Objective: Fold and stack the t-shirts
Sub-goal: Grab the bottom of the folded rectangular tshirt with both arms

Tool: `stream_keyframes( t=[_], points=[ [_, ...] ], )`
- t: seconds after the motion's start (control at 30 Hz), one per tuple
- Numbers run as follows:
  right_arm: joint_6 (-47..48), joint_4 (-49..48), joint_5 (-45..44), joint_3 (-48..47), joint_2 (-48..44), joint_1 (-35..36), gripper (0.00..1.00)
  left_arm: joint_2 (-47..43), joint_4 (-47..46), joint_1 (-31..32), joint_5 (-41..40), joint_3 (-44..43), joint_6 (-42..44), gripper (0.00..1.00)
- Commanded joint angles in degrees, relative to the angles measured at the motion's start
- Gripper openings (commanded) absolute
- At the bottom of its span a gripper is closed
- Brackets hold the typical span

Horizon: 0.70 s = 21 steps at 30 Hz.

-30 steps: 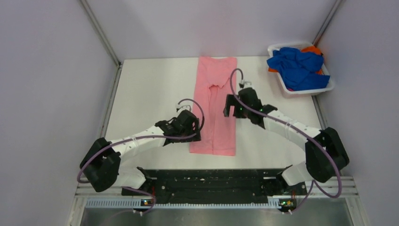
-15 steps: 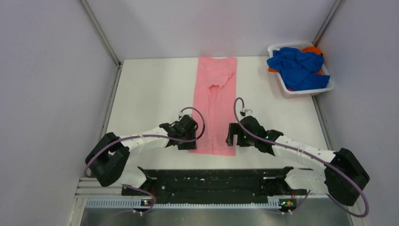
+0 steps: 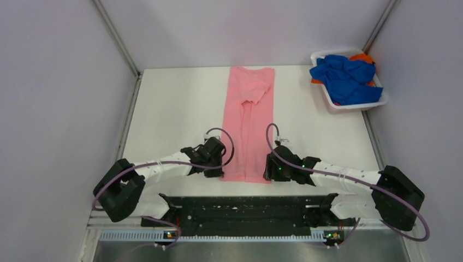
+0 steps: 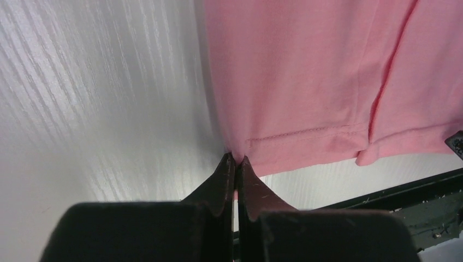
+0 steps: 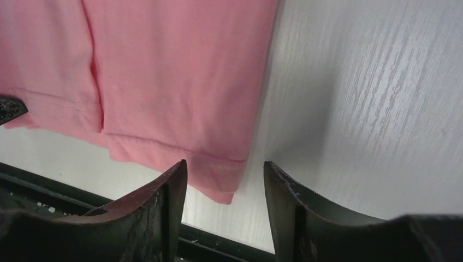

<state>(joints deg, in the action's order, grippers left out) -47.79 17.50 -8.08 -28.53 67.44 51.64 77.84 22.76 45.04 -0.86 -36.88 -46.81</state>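
Note:
A light pink t-shirt [image 3: 248, 125] lies flat as a long narrow strip running from the back of the white table [image 3: 174, 109] to its near edge. My left gripper [image 3: 218, 172] [image 4: 236, 159] is shut on the near left corner of its hem [image 4: 306, 139]. My right gripper [image 3: 268, 173] [image 5: 224, 164] stands open at the near right corner, the hem corner [image 5: 218, 183] lying between its fingers without touching them. Blue t-shirts [image 3: 344, 76] and an orange one [image 3: 362, 57] are heaped in the basket.
A white plastic basket [image 3: 355, 105] sits at the back right corner of the table. A black rail [image 3: 245, 207] runs along the near edge, just in front of both grippers. Grey walls close in the left, back and right sides.
Both arms have drawn back along the pink shirt to its near hem. The left gripper has shut on the left corner. The right gripper's jaws have narrowed around the right corner.

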Motion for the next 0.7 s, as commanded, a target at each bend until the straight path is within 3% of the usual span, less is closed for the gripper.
stream_keyframes(
  t=[0.0,0.17,0.53,0.67],
  points=[
    [-4.6,1.1,-2.7,-0.6,2.7,1.1,0.51,-2.5,-0.4,0.1,2.9,1.4,-1.6,0.00],
    [-4.9,-0.3,-1.0,-0.3,3.0,2.2,0.45,-2.3,-2.4,0.2,5.2,3.0,-3.1,0.00],
    [-8.7,8.7,-2.0,1.4,-3.5,5.8,0.45,-5.2,-4.6,0.3,6.2,6.8,-6.8,0.00],
    [-7.8,6.4,-0.9,2.2,-4.3,5.9,0.42,-5.1,-4.7,0.4,6.7,6.7,-6.8,0.00]
  ],
)
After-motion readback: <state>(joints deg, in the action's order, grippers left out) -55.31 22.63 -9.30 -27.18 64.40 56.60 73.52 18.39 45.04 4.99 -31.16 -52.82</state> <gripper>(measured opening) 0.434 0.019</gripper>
